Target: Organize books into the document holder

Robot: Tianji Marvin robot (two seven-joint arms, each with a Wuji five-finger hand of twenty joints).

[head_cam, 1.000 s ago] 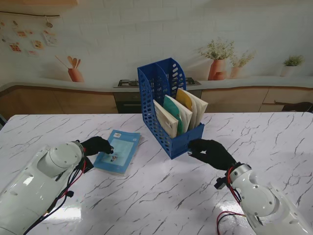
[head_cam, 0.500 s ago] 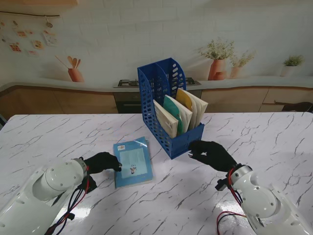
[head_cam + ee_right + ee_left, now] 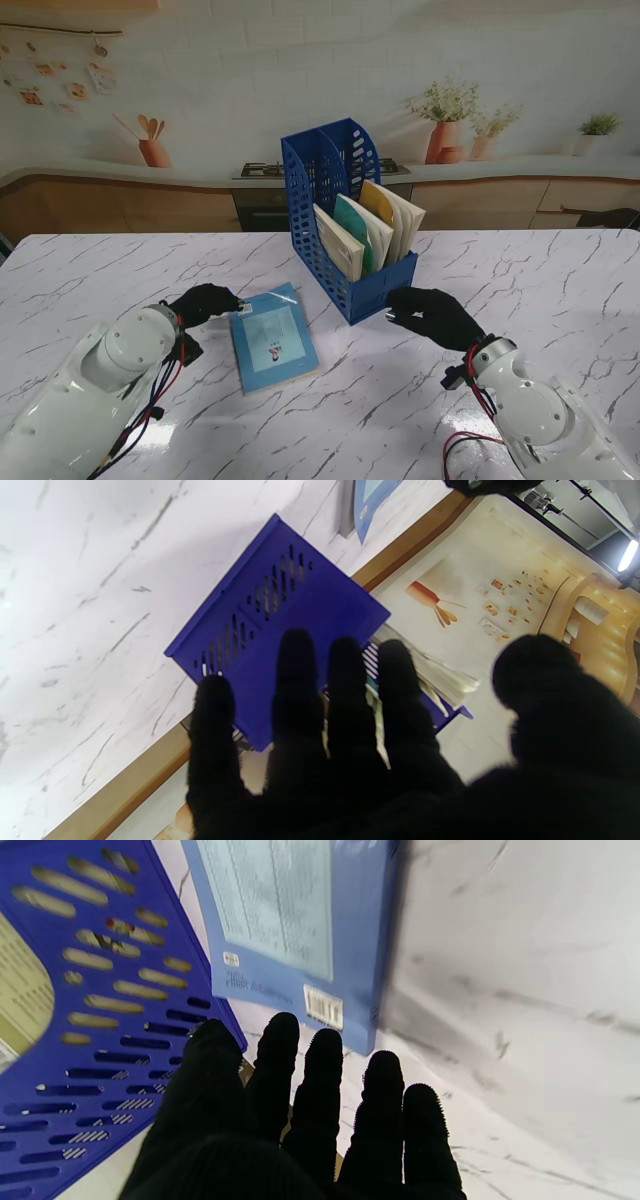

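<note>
While three books (image 3: 365, 235) are already standing in the blue document holder (image 3: 345, 215) at frame centre, lying flat left of it: one blue book (image 3: 272, 336), long axis running toward lower right. Resting loose at its corner, left hand (image 3: 203, 303); bracing the holder, right hand (image 3: 432, 314), grip unclear.

Open marble table (image 3: 560, 290) lies to the right of the blue document holder (image 3: 345, 215) — bare there and along the near edge. On the holder's left, the light-blue book (image 3: 272, 338) lies flat just beside it, leaving a narrow gap. 3 books (image 3: 365, 235) fill the holder's nearer slots — the far end stands open.
</note>
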